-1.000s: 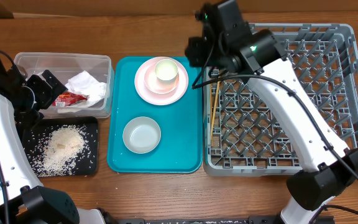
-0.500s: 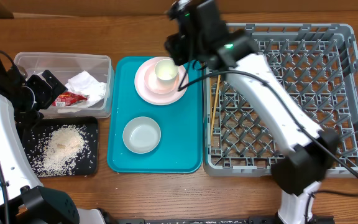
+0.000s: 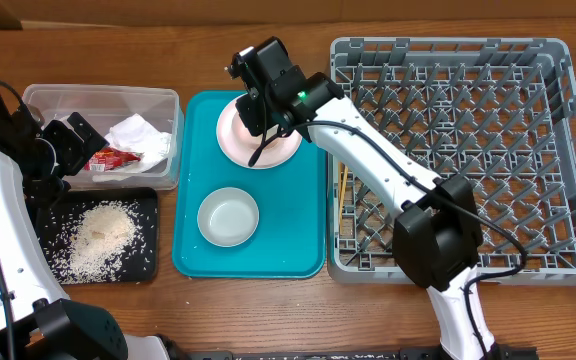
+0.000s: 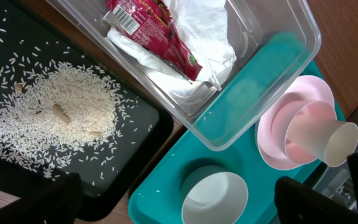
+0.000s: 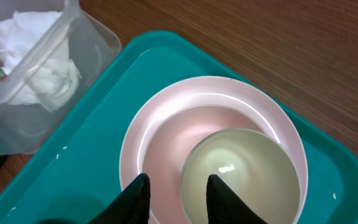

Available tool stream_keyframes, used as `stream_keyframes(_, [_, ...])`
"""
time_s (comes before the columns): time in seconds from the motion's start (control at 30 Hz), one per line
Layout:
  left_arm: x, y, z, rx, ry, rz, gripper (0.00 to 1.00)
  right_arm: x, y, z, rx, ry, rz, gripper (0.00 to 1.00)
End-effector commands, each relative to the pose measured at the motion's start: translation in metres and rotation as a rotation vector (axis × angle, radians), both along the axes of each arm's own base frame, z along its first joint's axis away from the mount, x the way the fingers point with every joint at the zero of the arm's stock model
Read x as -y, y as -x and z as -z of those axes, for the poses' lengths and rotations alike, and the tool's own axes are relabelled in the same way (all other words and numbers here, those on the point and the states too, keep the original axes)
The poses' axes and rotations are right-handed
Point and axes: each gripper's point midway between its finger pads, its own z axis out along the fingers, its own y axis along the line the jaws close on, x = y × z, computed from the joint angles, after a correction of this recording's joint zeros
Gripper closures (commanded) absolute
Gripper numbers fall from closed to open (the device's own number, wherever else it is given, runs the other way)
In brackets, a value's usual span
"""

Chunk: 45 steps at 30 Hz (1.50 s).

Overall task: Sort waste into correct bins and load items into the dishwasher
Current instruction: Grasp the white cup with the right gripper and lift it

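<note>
1. Right end effector [image 5: 178, 194]: the jaws are partly open and grip nothing. The 2 fingertips [image 5: 135, 196] straddle the near rim of the white cup [image 5: 241, 180]; contact cannot be confirmed.
2. The cup stands on the pink plate [image 5: 160, 143], at the far end of the teal tray [image 5: 104, 124].
3. The grey-green bowl [image 3: 228, 217] sits upright on the near half of the same tray.
4. The chopsticks [image 3: 342, 195] lie along the left edge of the dish rack [image 3: 468, 60].
5. Left end effector [image 3: 68, 140]: the jaws are fully open and empty, over the left end of the clear tub [image 3: 38, 100].
6. The tub holds the napkin [image 3: 138, 135] and the red wrapper [image 3: 113, 158].
7. The rice [image 3: 98, 235] lies in the black tray [image 3: 143, 205], just beside the tub on the table [image 3: 118, 40].
</note>
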Motion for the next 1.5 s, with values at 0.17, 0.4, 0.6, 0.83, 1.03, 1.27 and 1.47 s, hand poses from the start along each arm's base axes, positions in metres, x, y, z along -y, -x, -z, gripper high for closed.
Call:
stream_keyframes(0.17, [-0.003, -0.003, -0.009, 0.027, -0.014, -0.014, 0.00, 0.000, -0.008, 0.034, -0.025, 0.041, 0.008, 0.69])
stream_keyframes(0.4, [-0.003, -0.003, -0.009, 0.026, -0.015, -0.014, 0.00, -0.002, -0.004, 0.036, -0.033, 0.048, 0.000, 0.80])
stream_keyframes(0.6, [-0.003, -0.003, -0.009, 0.026, -0.015, -0.014, 0.00, -0.001, -0.002, 0.038, -0.039, 0.052, 0.000, 0.84])
stream_keyframes(0.83, [-0.003, -0.003, -0.009, 0.026, -0.015, -0.014, 0.00, 0.001, -0.005, 0.037, -0.036, 0.050, 0.006, 0.89])
stream_keyframes(1.03, [-0.003, -0.003, -0.009, 0.026, -0.015, -0.014, 0.00, 0.001, -0.006, 0.032, -0.029, 0.043, 0.007, 0.96])
stream_keyframes(1.27, [-0.003, -0.003, -0.009, 0.027, -0.014, -0.014, 0.00, 0.001, -0.005, 0.009, 0.001, 0.021, 0.006, 0.96])
stream_keyframes(1.47, [-0.003, -0.003, -0.009, 0.027, -0.014, -0.014, 0.00, 0.007, -0.005, -0.023, 0.041, -0.010, 0.016, 0.96])
